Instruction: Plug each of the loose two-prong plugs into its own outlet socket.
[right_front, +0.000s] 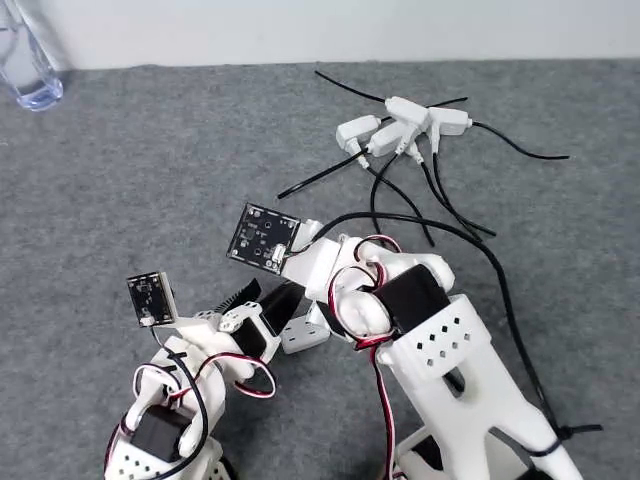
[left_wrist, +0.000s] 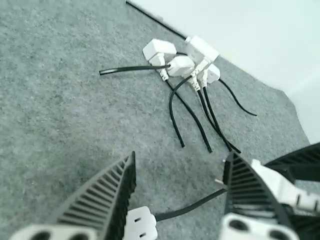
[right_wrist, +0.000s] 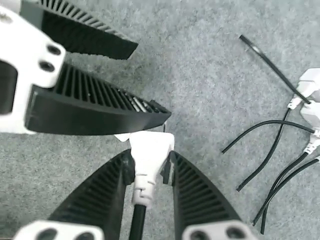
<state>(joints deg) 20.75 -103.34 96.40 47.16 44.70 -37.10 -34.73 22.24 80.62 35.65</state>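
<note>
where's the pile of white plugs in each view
High view: pile of white plugs, upper middle, slightly right.
Left wrist view: pile lies far ahead of the open left gripper.
Right wrist view: pile sits off beside the right gripper, cut by the frame edge.
Shared landmark: the straight black cord sticking out of the pile.

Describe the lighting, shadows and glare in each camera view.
High view: soft, even light, faint shadows under the arms on the grey mat, small glints on the clear bottle. Left wrist view: the pile of white plugs is bright, without glare. Right wrist view: soft shade on the mat around the right gripper and its white plug.
</note>
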